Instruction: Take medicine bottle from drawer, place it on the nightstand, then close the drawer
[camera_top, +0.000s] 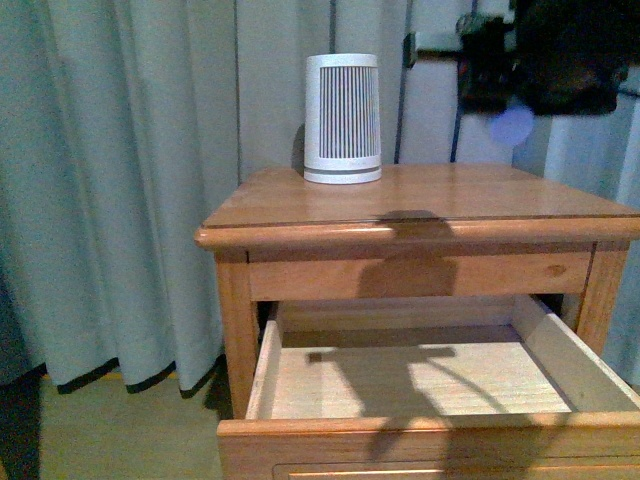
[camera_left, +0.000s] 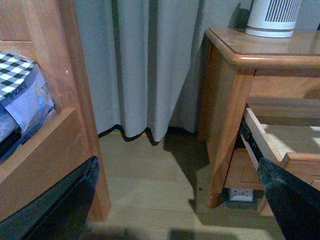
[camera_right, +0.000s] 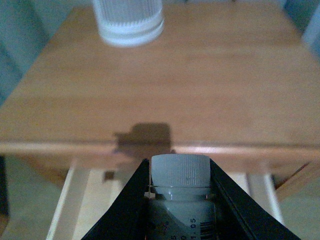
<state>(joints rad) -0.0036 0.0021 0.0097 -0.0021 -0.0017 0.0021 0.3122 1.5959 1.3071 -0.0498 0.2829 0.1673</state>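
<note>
The right gripper is clamped on the medicine bottle, whose white cap shows between the two black fingers. It is held in the air above the nightstand's front edge. Below it the drawer is pulled open. A white ribbed canister sits at the back of the top. The left gripper is spread wide and holds nothing.

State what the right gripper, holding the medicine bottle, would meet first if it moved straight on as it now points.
Probably the nightstand top, with the medicine bottle touching first; the white ribbed canister stands farther back, off that line. Depth is unclear.
</note>
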